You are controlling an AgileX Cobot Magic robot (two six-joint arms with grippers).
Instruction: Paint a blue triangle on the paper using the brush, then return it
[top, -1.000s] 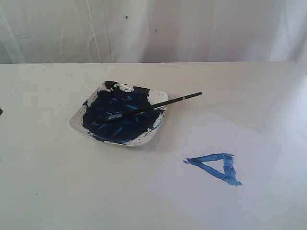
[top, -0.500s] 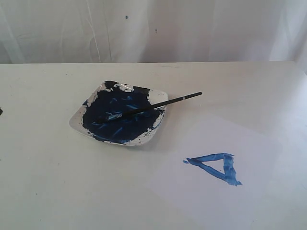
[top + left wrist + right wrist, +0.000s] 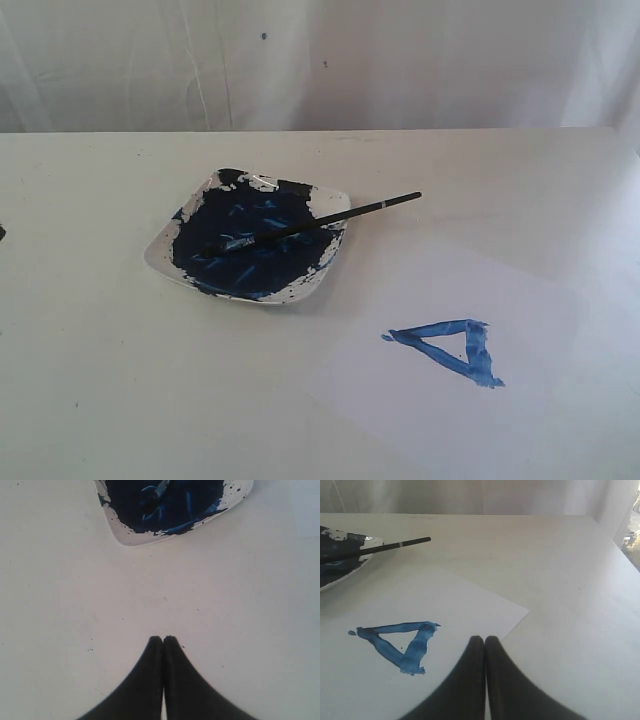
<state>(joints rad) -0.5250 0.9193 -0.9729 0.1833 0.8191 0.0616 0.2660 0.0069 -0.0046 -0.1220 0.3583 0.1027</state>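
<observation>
A blue triangle is painted on the white paper at the right front of the table; the right wrist view shows the triangle and the paper too. The black-handled brush lies across the paint-smeared white dish, bristles in the dark blue paint, handle end sticking out over the rim towards the right. Its handle also shows in the right wrist view. My left gripper is shut and empty above bare table, short of the dish. My right gripper is shut and empty over the paper's edge.
A white cloth backdrop hangs behind the table's far edge. The table's right edge shows in the right wrist view. Neither arm appears in the exterior view.
</observation>
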